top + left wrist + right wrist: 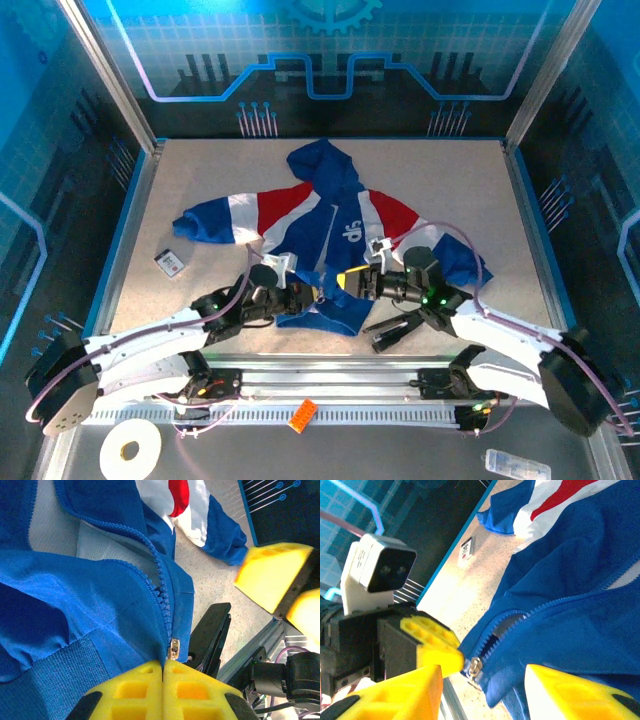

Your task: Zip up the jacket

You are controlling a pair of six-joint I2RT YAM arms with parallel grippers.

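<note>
Left of the top view: a card [170, 262] on the table [470, 190], well apart from everything else.

Left of centre: left gripper [303, 294], clamped shut on the bottom hem of the jacket [335, 225]. From the left wrist, yellow pads [150, 672] meeting at the lower edge of the frame, the slider [173, 648] just above them at the foot of the teeth [159, 587].

Centre: jacket spread flat mid-table, hood [322, 165] toward the top of the frame, front parted above the slider. Zip barely begun, by the look of it.

Right of centre: right gripper [352, 283], jaws apart, just beside the left one at the hem. From the right wrist, straddling the slider without touching it, yellow fingers [395, 695] at the two lower corners.

Likely risks, as a judgement only:
- Closing on fabric or teeth beside the slider rather than on the slider itself, with so small a target half tucked under a blue fold.
- Knocking into the left pads, with both grippers so close together.
- Dragging the whole jacket up the table on any slip of the hem from the left grip.
- Jamming from pale lining [55, 525] drawn into the slider.
</note>
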